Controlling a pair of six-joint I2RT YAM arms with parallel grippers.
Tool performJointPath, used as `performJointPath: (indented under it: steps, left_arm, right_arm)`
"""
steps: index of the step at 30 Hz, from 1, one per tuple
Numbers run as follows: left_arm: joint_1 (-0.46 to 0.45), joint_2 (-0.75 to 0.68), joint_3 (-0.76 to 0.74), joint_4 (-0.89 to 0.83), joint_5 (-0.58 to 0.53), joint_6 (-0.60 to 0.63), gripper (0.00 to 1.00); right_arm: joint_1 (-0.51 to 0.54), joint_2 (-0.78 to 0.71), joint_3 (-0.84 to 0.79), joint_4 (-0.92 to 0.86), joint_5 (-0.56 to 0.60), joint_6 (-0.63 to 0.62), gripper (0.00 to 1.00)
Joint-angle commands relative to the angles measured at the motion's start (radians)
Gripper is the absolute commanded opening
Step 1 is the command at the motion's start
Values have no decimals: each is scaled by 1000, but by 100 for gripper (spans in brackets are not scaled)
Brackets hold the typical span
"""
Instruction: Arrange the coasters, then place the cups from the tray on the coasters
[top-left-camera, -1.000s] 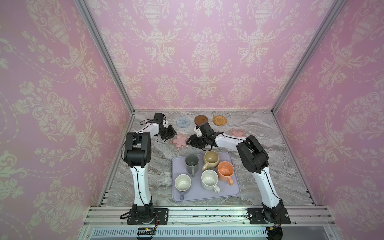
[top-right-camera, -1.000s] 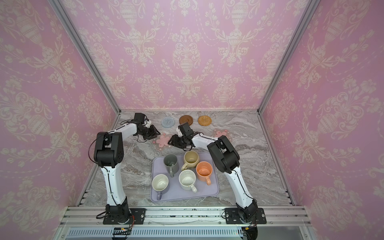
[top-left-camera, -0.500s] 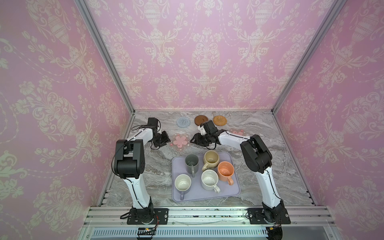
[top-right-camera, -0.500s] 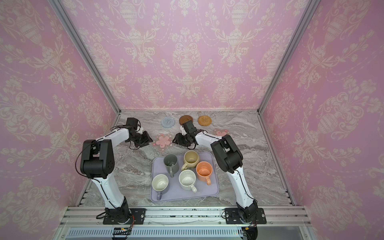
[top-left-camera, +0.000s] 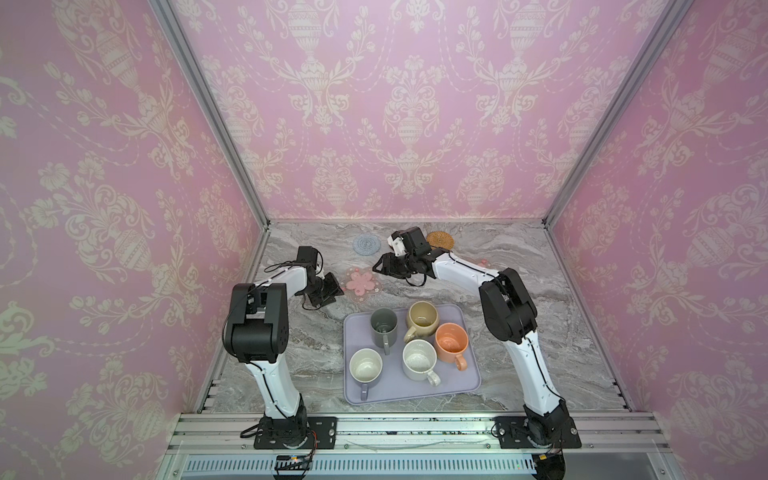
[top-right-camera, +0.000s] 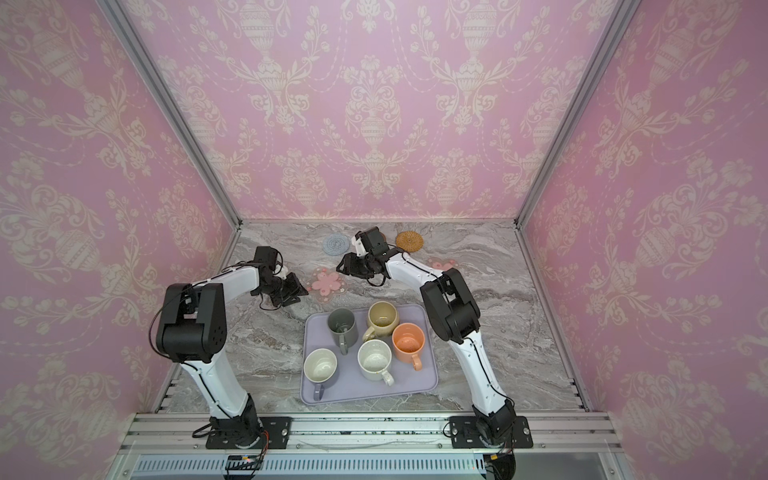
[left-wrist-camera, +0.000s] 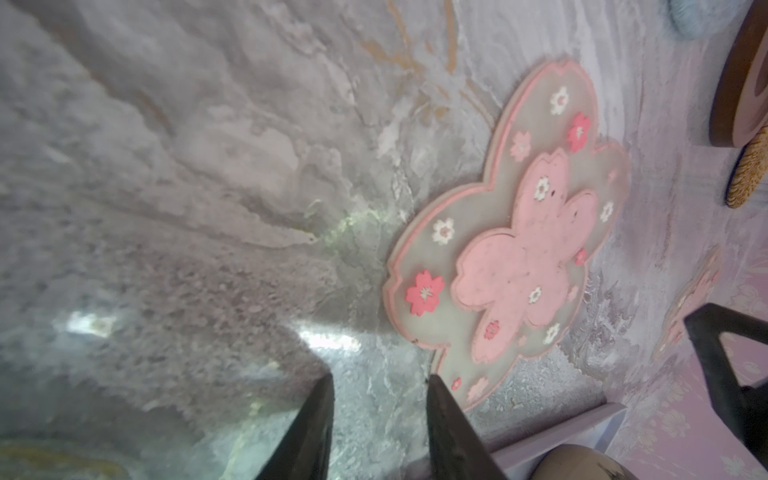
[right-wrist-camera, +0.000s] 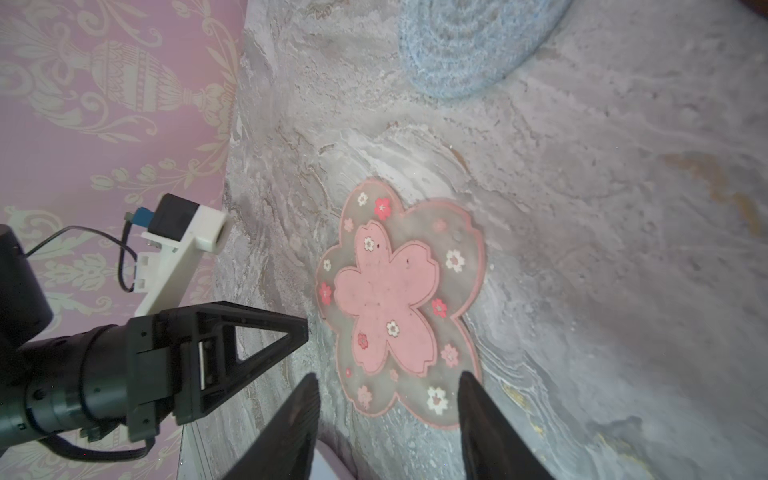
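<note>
Starting at the left, the left hand (top-left-camera: 336, 289) sits low over the counter (top-left-camera: 291, 353), fingers a narrow gap apart with nothing between them. Just off its fingertips lies a pink flower coaster (top-left-camera: 363, 282), flat on the stone and touching neither hand. On the far side of that coaster, facing the left hand, the right hand (right-wrist-camera: 387, 376) hangs with its fingers spread wider, also empty, one tip close to a petal's edge.

The coaster looks thin, rubbery and light, likely to flop when lifted and perhaps to cling to the stone. It has no lip, so a pinch across the middle would probably find nothing. An outer petal, caught at its edge, seems the best place to take hold.

A blue coaster (top-left-camera: 366, 243) lies beyond the right hand, and a woven coaster (top-left-camera: 439, 239) lies behind its wrist. A second flower coaster (top-left-camera: 482, 262) peeks out beside its forearm. A brown coaster (left-wrist-camera: 744, 83) shows best in the left wrist view.

Nearer the robot than both hands, the tray (top-left-camera: 415, 392) holds all five cups (top-left-camera: 452, 341) upright. They look hard, glazed, heavier and breakable, so the rim wall or the handle is the likely grip.
</note>
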Motion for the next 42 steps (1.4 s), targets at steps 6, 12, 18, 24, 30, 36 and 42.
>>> performJointPath:
  steps: [6, 12, 18, 24, 30, 36, 42]
  left_arm:
    - [-20, 40, -3, 67, 34, -70, 40]
    - [-28, 79, 12, 91, 46, -86, 40]
    - [-48, 140, 59, 93, 61, -88, 40]
    - [-88, 187, 97, 82, 66, -82, 40]
    - [-116, 206, 103, 84, 81, -80, 40]
    - [-155, 223, 117, 82, 88, -85, 40]
    - [-215, 238, 146, 87, 83, -106, 40]
  right_arm:
    - [-7, 57, 29, -37, -20, -18, 55]
    - [-5, 72, 29, -30, -30, -4, 55]
    - [2, 36, -62, 31, -29, 26, 55]
    - [5, -1, -182, 124, -18, 88, 55]
    - [7, -63, -303, 186, -4, 116, 55]
    - [2, -113, -367, 175, 19, 97, 54]
    - [-24, -146, -412, 177, 38, 97, 55]
